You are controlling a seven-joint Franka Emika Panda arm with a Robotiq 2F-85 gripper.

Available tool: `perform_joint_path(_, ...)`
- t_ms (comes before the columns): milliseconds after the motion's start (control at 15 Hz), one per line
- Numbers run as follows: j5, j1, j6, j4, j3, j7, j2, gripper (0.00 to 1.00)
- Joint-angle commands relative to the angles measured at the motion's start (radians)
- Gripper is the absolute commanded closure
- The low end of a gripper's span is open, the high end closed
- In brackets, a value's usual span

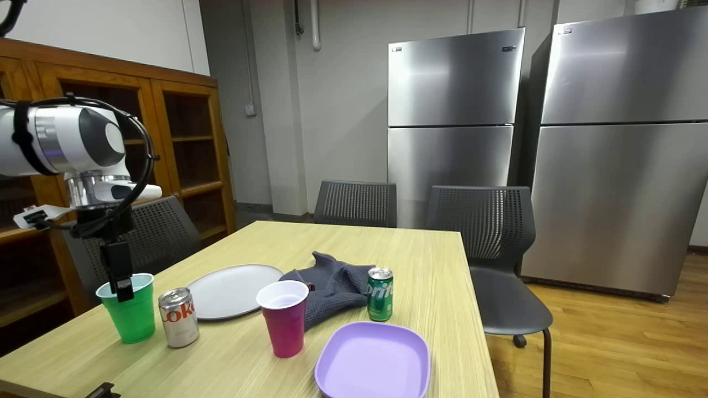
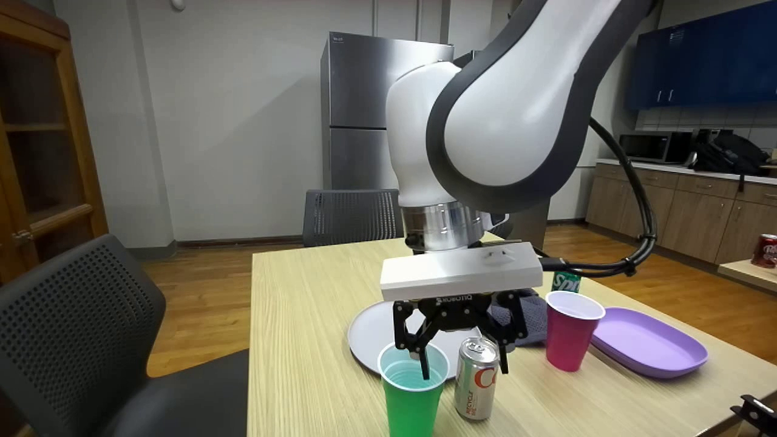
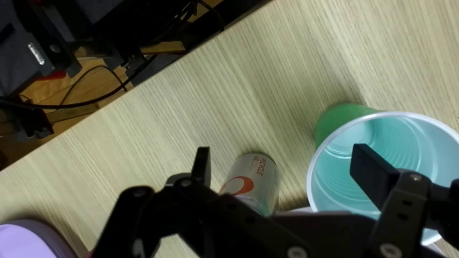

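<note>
At the tapered green plastic cup (image 2: 414, 414), held the black pincer (image 2: 465, 374) apart; risked tipping the cup by drifting sideways.

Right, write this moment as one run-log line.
gripper open, nothing gripped | nearest: green cup, silver can | both upright on table | nearby: grey plate, pink cup

You have moderately bright indoor light, with pale glare streaks on the stainless-steel refrigerators (image 1: 451, 99) and a diagonal shadow across the gray wall (image 2: 243, 121). In your wrist view, soft shadows edge the green cup (image 3: 391, 139) on the bench (image 3: 215, 107), while the hand (image 3: 279, 159) looks dark and slightly blurred.
</note>
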Motion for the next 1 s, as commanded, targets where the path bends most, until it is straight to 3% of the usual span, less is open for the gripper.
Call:
perform_joint_path(0, -0.019, 0.016, 0.02, -0.014, 0.003, 0.052, 0.001, 0.0)
perform_joint_path(667, -0.017, 0.027, 0.098, -0.015, -0.014, 0.097, 0.045, 0.0)
perform_joint_path(733, -0.02, 0.028, 0.106, -0.018, -0.017, 0.098, 0.045, 0.25)
perform_joint_path(800, -0.025, 0.03, 0.111, -0.019, -0.02, 0.099, 0.045, 0.26)
perform_joint_path(933, -0.026, 0.032, 0.115, -0.02, -0.024, 0.1, 0.047, 0.44)
